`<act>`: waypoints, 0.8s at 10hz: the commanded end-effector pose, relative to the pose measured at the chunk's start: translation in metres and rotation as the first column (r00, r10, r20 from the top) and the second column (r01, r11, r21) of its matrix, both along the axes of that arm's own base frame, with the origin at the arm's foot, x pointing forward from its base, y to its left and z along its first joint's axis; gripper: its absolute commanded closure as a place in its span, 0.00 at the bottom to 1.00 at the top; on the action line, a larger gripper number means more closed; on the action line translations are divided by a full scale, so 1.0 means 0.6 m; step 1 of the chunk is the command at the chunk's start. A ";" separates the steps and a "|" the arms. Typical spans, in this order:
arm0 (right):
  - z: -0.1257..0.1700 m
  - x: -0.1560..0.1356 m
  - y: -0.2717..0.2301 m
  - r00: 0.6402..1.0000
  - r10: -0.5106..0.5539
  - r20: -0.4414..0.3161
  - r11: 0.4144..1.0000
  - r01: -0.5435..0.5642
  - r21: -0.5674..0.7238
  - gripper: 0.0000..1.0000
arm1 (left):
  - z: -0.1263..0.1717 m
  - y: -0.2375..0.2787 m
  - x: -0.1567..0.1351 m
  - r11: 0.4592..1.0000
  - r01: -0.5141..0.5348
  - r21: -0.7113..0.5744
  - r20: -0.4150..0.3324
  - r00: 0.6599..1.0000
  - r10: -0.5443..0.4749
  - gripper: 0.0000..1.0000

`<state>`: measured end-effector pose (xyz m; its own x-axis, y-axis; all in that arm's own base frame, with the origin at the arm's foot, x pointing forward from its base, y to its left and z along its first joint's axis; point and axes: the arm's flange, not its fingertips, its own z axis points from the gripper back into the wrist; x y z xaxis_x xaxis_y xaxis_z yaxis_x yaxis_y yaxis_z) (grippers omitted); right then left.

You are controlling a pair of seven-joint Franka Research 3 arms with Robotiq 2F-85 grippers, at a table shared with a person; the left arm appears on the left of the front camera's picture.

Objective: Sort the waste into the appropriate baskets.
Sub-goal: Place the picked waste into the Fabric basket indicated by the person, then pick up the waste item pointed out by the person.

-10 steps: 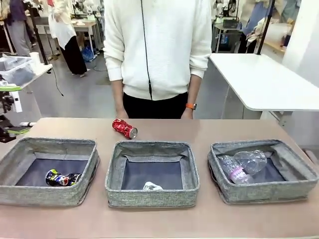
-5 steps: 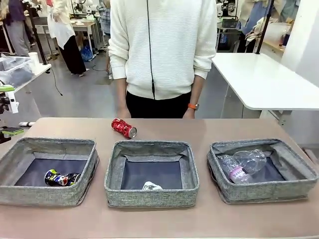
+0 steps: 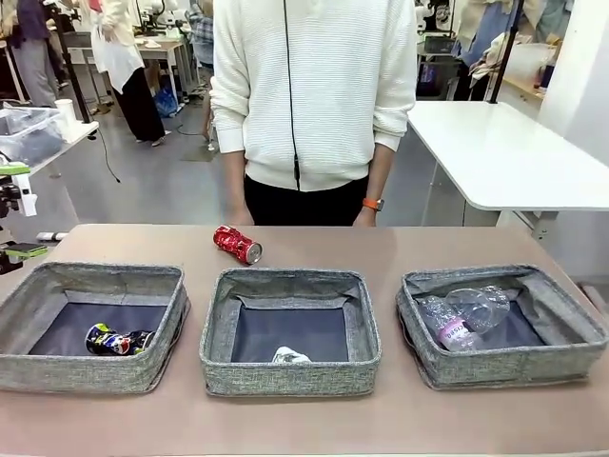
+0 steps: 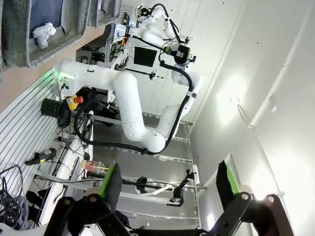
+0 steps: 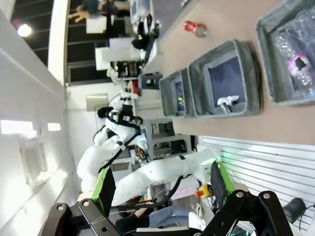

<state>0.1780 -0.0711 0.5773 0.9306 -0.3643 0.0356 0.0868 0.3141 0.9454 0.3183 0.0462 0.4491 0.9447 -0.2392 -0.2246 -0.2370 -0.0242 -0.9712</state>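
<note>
Even, bright overhead light falls on the pale brown table (image 3: 457,419), and the three square grey woven-fabric bins cast only faint, soft shadows. Both wrist views bend strongly at the edges; glare washes out the white wall panels (image 4: 256,98), and distant figures blur.

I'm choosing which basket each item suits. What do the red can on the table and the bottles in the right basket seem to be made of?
The red can looks like thin painted metal, with a bare silvery end and a dented body. The bottles look like clear thin plastic: see-through, glossy and crumpled, one with a purple label.
</note>
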 end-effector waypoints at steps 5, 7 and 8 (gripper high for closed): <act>0.004 0.004 -0.002 1.000 0.015 0.028 1.000 -0.015 0.008 0.00 | 0.004 -0.005 0.000 1.000 -0.009 -0.007 0.013 1.000 0.009 0.00; 0.004 0.004 -0.002 1.000 0.015 0.028 1.000 -0.015 0.008 0.00 | 0.004 -0.005 0.000 1.000 -0.009 -0.007 0.013 1.000 0.009 0.00; 0.004 0.004 -0.002 1.000 0.015 0.028 1.000 -0.015 0.008 0.00 | 0.004 -0.005 0.000 1.000 -0.009 -0.007 0.013 1.000 0.009 0.00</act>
<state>0.1762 -0.0726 0.5752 0.9316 -0.3618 0.0340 0.0871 0.3133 0.9457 0.3183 0.0462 0.4491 0.9447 -0.2392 -0.2245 -0.2370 -0.0242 -0.9712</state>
